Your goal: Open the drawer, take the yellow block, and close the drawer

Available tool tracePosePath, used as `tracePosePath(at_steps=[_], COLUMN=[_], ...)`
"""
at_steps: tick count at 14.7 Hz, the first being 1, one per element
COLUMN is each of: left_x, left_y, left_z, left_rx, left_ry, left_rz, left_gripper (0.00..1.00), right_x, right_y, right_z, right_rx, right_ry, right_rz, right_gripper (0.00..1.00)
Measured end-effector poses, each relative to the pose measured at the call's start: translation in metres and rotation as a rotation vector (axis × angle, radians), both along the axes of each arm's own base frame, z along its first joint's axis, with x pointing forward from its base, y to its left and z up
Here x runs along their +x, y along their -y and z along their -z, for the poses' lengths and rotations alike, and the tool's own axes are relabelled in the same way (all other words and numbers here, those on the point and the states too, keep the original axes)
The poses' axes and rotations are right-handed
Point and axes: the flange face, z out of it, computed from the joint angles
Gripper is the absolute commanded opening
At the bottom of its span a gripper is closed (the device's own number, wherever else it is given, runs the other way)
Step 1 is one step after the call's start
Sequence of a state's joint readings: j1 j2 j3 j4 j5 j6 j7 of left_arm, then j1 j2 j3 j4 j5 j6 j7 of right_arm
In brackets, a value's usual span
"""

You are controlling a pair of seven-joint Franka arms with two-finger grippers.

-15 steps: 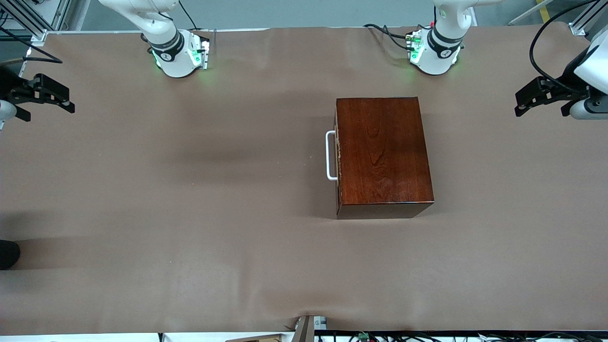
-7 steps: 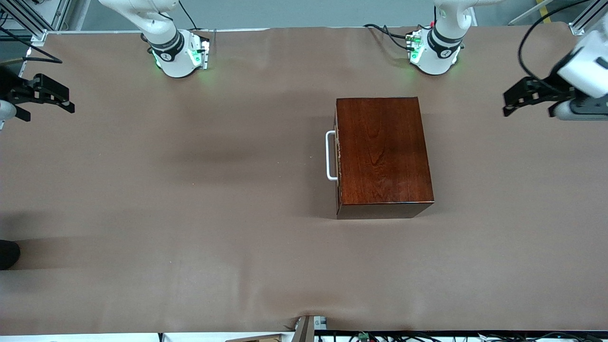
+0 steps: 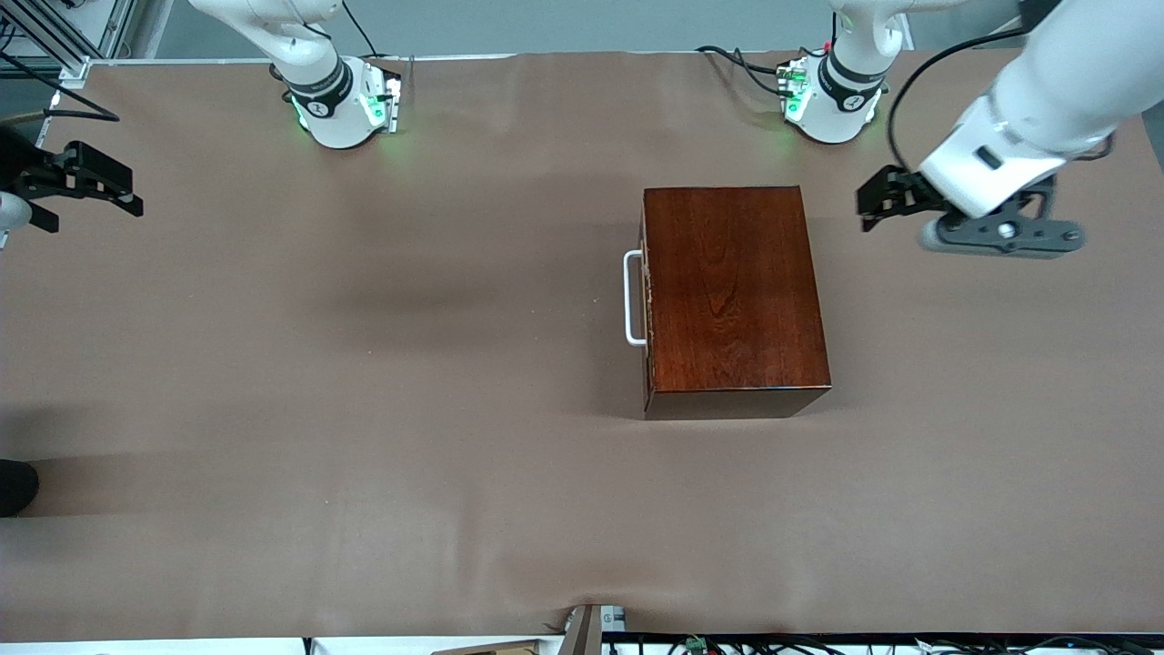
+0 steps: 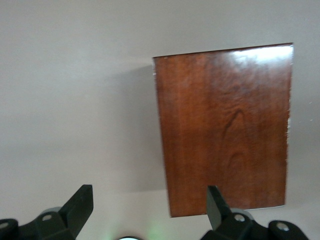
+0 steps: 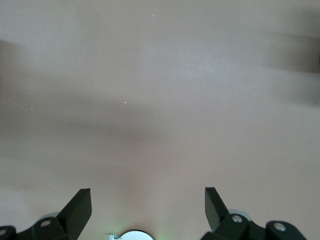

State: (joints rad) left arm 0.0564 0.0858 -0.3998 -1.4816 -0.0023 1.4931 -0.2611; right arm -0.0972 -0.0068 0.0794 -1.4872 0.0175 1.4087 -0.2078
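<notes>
Left pincer (image 3: 880,207) hangs open, empty; right pincer (image 3: 91,186) waits open.

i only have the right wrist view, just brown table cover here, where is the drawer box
Observer: The wooden box sits toward the left arm's end of the table, drawer shut.
Operator: handle side?
Observer: Its white handle faces the right arm's end.
Operator: left gripper?
Observer: The left gripper hangs open over the table cover beside the box.
Operator: yellow block?
Observer: Not visible in any view.
</notes>
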Motion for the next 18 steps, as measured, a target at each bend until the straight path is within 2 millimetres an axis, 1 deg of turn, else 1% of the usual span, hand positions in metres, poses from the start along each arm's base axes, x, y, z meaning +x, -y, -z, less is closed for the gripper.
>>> tracePosePath(at_steps=[1, 3, 6, 8, 11, 13, 16, 18], left_x=[0.003, 0.006, 0.007, 0.001, -0.012, -0.019, -0.026, -0.037], left_y=[0.016, 0.058, 0.123, 0.162, 0.219, 0.251, 0.286, 0.311], left_z=[0.004, 0.017, 0.049, 0.071, 0.099, 0.121, 0.158, 0.182], left_rx=[-0.008, -0.030, -0.062, -0.057, -0.002, 0.021, 0.064, 0.118], left_ry=[-0.004, -0.005, -0.009, -0.028, -0.024, -0.020, 0.009, 0.039], left_rz=[-0.013, -0.013, -0.007, -0.037, -0.080, -0.091, -0.130, -0.131], left_gripper=[1.00, 1.00, 1.00, 1.00, 1.00, 1.00, 1.00, 1.00], right_x=[0.000, 0.000, 0.000, 0.000, 0.000, 0.000, 0.000, 0.000], right_y=[0.000, 0.000, 0.000, 0.000, 0.000, 0.000, 0.000, 0.000], right_z=[0.000, 0.000, 0.000, 0.000, 0.000, 0.000, 0.000, 0.001], right_rx=[0.000, 0.000, 0.000, 0.000, 0.000, 0.000, 0.000, 0.000], right_ry=[0.000, 0.000, 0.000, 0.000, -0.001, -0.001, -0.001, -0.001], right_rz=[0.000, 0.000, 0.000, 0.000, 0.000, 0.000, 0.001, 0.001], right_gripper=[1.00, 1.00, 1.00, 1.00, 1.00, 1.00, 1.00, 1.00])
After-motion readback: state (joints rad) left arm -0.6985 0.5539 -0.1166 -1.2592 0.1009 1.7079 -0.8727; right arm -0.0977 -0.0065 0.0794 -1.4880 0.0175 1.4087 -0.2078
